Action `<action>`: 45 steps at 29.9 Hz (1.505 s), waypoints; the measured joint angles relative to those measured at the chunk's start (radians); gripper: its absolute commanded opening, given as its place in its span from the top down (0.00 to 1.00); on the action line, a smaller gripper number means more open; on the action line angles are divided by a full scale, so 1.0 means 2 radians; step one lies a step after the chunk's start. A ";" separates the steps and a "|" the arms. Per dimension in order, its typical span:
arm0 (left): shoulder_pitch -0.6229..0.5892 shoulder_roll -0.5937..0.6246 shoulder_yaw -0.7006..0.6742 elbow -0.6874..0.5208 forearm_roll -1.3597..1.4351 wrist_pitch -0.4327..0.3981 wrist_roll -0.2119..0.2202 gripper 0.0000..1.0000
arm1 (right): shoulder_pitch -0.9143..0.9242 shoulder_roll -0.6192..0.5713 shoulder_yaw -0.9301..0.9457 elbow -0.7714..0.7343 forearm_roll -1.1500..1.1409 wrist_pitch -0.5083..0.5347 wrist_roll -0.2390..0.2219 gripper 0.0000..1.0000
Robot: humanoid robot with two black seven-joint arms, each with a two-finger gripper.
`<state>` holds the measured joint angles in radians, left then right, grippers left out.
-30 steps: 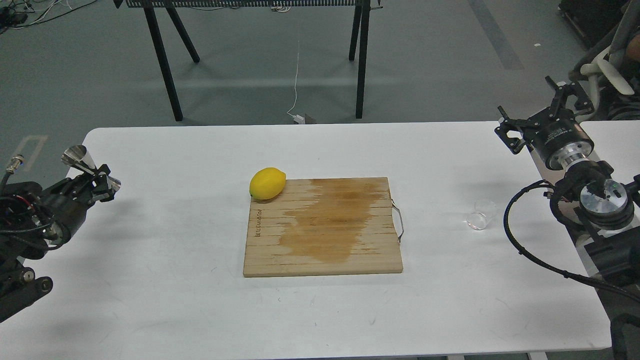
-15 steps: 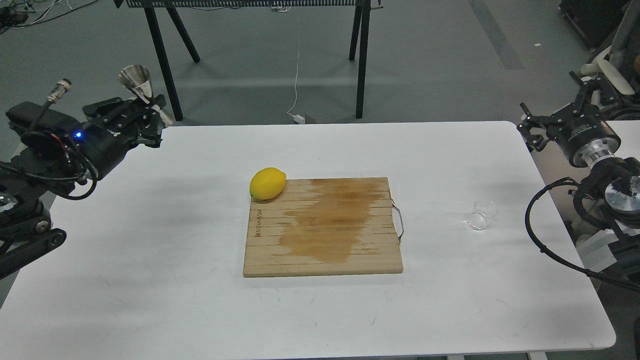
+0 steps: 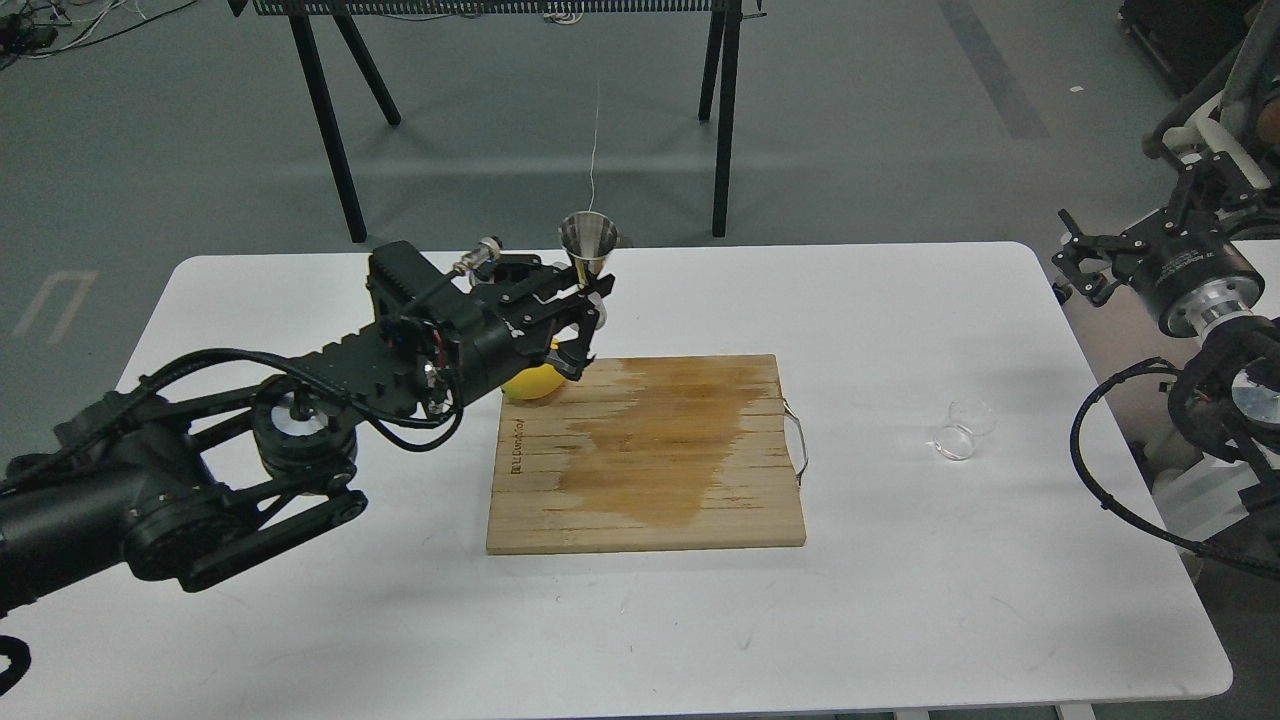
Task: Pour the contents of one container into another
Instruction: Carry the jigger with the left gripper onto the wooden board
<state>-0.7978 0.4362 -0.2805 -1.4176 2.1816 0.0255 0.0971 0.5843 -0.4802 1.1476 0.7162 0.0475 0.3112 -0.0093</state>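
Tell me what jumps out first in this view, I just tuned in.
The left gripper reaches over the table's middle, holding the shiny jigger upright above the board's far-left corner, mostly hiding the lemon. The wooden board shows a big dark wet stain. The glass cup stands upright near the table's right edge, with the right gripper hanging empty beyond it.

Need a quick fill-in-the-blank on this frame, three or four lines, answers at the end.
1. The left gripper holds the metal ____.
2. The clear glass cup stands on its ____ on the table.
3. The lemon sits at the cutting board's far-____ corner.
4. The right gripper holds ____.

Answers: jigger; base; left; nothing
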 measured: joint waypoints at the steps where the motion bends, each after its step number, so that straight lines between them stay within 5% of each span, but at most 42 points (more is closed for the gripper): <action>1: 0.000 -0.013 0.000 0.002 0.000 -0.008 0.001 1.00 | 0.000 0.000 0.000 0.000 0.000 0.000 0.000 0.01; 19: 0.022 -0.207 0.011 0.150 0.000 -0.015 -0.002 1.00 | -0.001 -0.001 -0.001 0.002 0.000 0.000 0.000 0.01; 29: 0.022 -0.218 0.033 0.235 0.000 0.057 -0.005 1.00 | -0.002 0.000 -0.002 0.001 0.000 0.000 0.001 0.01; 45: 0.053 -0.218 0.043 0.291 0.000 0.104 -0.017 1.00 | 0.000 0.000 -0.002 0.001 -0.001 0.000 0.001 0.01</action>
<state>-0.6912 0.0000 -0.1947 -0.8348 2.1816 0.2333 0.0633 0.5844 -0.4809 1.1427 0.7179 0.0460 0.3113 -0.0076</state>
